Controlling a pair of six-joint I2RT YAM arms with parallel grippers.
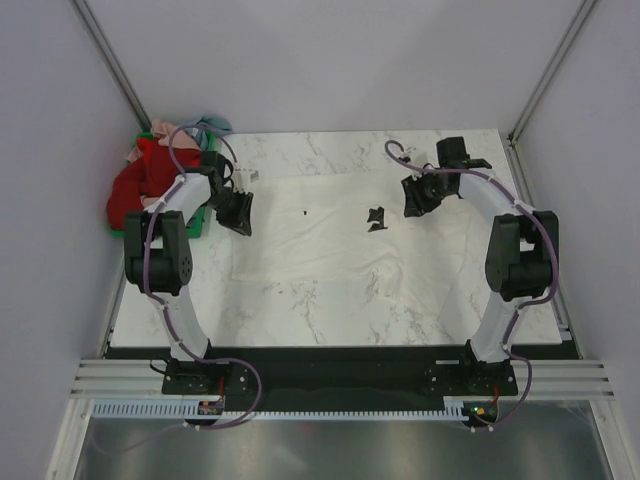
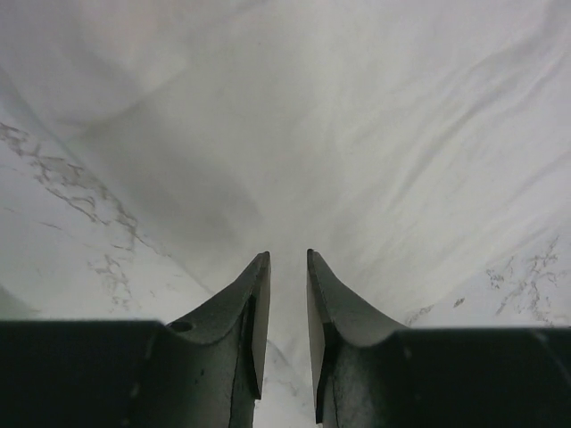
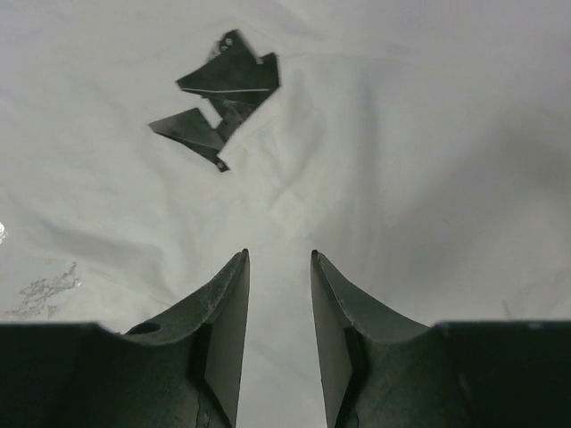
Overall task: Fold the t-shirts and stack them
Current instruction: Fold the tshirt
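Observation:
A cream-white t-shirt [image 1: 330, 245] lies spread flat on the marble table, its small black chest print [image 1: 376, 218] facing up. My left gripper [image 1: 238, 212] hovers over the shirt's left edge, its jaws slightly apart and empty; in the left wrist view [image 2: 287, 254] cloth [image 2: 357, 134] and bare marble lie below it. My right gripper [image 1: 418, 195] is over the shirt's right part, open and empty; the right wrist view [image 3: 278, 254] shows the print [image 3: 223, 94] just ahead on the cloth. Red [image 1: 135, 190], pink [image 1: 160, 130] and pale blue [image 1: 212, 125] shirts are piled at the back left.
The coloured shirts sit in a green crate [image 1: 197, 228] at the table's back left edge, beside the left arm. Bare marble [image 1: 300, 315] shows in front of the shirt. Grey walls and frame posts close in the left, right and back.

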